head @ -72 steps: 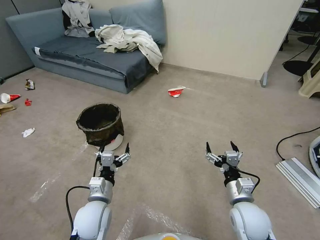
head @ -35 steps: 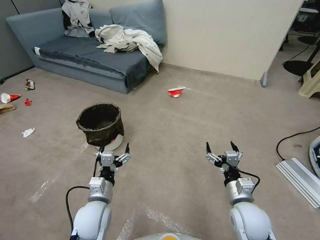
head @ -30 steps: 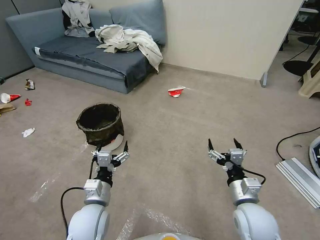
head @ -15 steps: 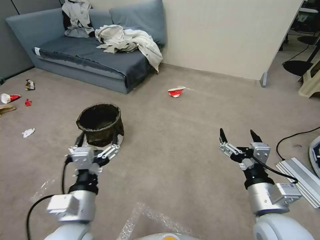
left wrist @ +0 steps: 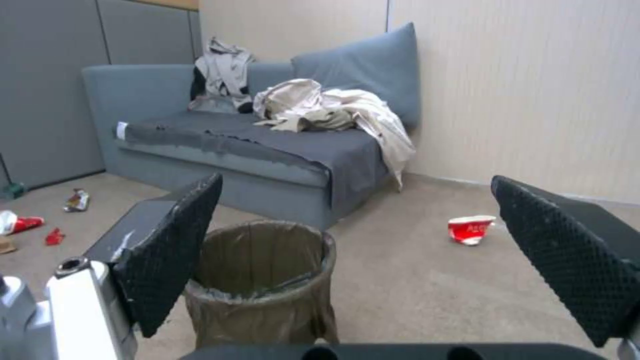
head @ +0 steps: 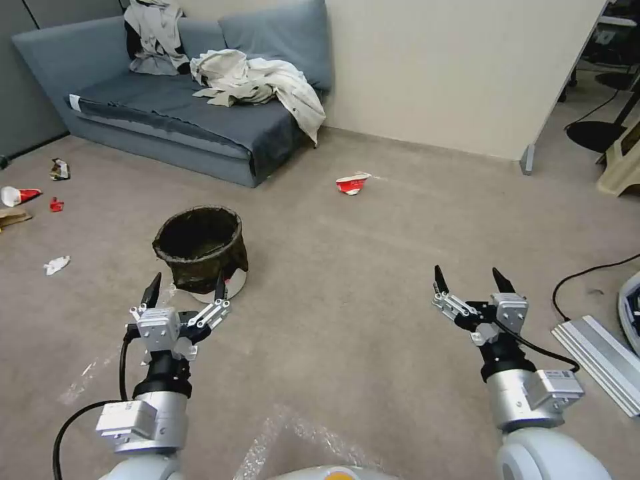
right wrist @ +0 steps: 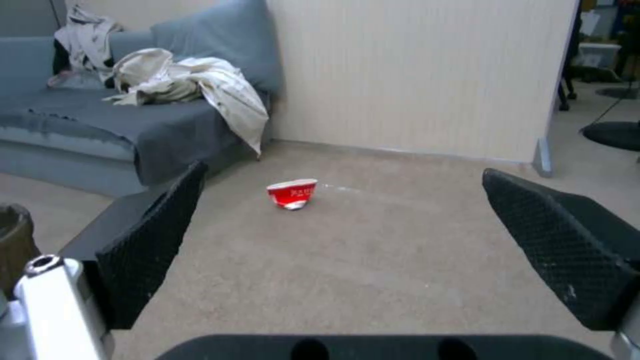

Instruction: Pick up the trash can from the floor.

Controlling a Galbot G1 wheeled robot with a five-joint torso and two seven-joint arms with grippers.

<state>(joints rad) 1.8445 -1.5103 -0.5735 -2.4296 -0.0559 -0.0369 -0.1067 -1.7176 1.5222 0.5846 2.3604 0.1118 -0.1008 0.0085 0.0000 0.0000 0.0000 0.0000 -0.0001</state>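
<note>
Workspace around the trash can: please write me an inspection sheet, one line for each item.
Surface: floor, beige carpet with shiny tape marks.
Job's things: trash can upright on the floor, dark bag over its rim, not held.
Clutter: crushed red-and-white cup; litter at far left.
Grippers: left gripper open, close before the can; right gripper open, over bare carpet.
Cables: black cable on the floor at right.
Surroundings: blue sofa with clothes; partition wall.
</note>
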